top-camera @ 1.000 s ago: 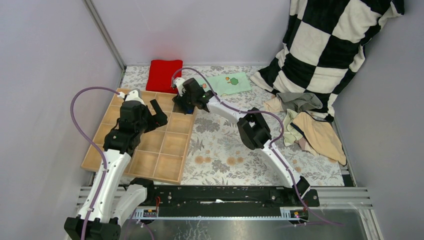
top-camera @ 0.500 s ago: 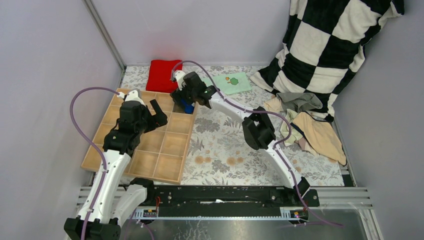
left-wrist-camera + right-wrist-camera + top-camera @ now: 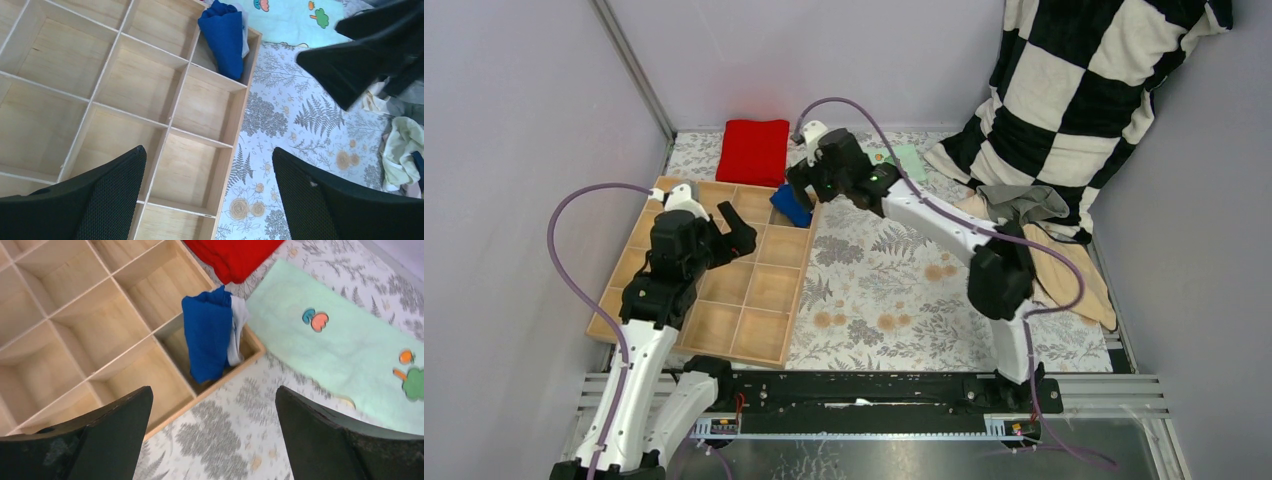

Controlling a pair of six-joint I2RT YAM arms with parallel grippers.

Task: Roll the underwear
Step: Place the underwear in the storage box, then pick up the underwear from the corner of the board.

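Observation:
A rolled blue underwear with a white edge (image 3: 790, 205) stands in the far right compartment of the wooden tray (image 3: 724, 300). It also shows in the right wrist view (image 3: 207, 337) and the left wrist view (image 3: 223, 37). My right gripper (image 3: 806, 183) is open and empty, above and just right of the roll (image 3: 212, 392). My left gripper (image 3: 727, 226) is open and empty over the tray's middle compartments (image 3: 207, 150). A pile of loose underwear (image 3: 1034, 250), tan, grey and pale green, lies at the right.
A red folded cloth (image 3: 752, 148) lies behind the tray. A mint cartoon-print cloth (image 3: 340, 345) lies on the floral mat behind my right arm. A black-and-white checked pillow (image 3: 1084, 90) leans in the back right corner. Walls stand close at left and back.
My right gripper has let go of the blue roll in the tray's far right compartment and drawn up and to the right. My left arm has risen slightly.

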